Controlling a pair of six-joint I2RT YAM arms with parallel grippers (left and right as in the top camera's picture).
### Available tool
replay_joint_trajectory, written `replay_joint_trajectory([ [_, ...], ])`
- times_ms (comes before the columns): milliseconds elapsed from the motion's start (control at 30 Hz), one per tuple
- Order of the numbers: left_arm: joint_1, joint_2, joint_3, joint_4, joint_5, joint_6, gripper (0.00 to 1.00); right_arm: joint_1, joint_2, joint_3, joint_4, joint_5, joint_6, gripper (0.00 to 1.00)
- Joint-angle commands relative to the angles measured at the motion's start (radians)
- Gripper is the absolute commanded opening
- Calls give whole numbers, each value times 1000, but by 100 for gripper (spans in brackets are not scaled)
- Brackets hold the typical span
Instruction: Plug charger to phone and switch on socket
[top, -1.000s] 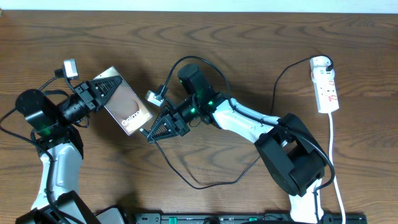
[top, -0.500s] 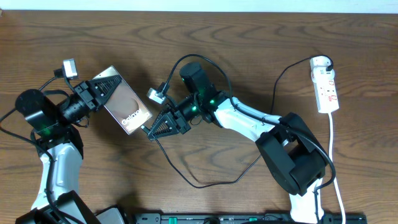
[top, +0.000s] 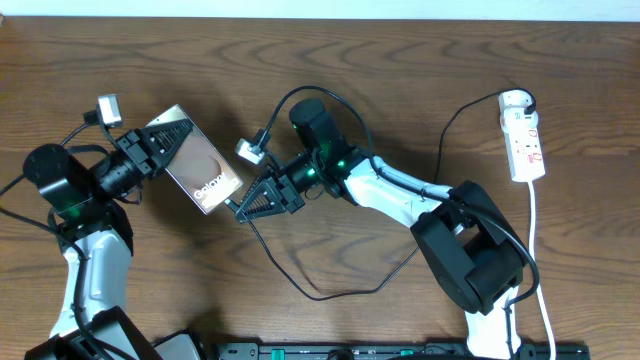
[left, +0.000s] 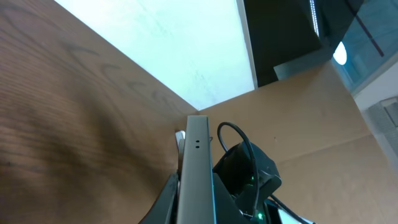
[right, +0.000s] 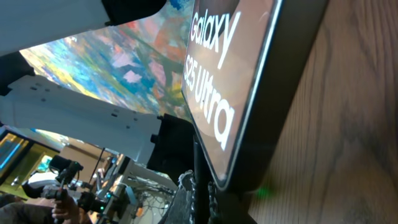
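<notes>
Phone (top: 205, 170) is being clamped by the left gripper (top: 172, 138) while the right gripper (top: 240, 207) is pinching the charger (top: 322, 298) at its end.

Robotics lab: arms (top: 395, 192) on wooden table (top: 420, 50)

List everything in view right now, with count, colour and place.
phone: one, pinkish-tan glossy face with white label, left of centre
charger: one, black cable, looping across the middle from the socket's far end to the phone
socket: one, white with red marks, far right
cord: one, white, from socket toward near edge
table: one, dark brown wood
left gripper: one, black, shut on phone's upper-left end
right gripper: one, black, shut on charger's plug at phone's lower-right end
</notes>
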Motion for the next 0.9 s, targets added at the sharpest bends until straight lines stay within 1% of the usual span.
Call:
replay_joint_trajectory([
  [0, -5, -11, 0, 6, 32, -8, 8, -4, -2, 3, 26, 43, 41, 1],
  [333, -5, -11, 0, 7, 31, -7, 7, -2, -2, 3, 27, 107, 100, 1],
  [600, -5, -11, 0, 13, 28, -8, 7, -2, -2, 3, 101, 133, 178, 1],
  [867, -5, -11, 0, 13, 27, -7, 8, 0, -2, 3, 135, 175, 226, 1],
])
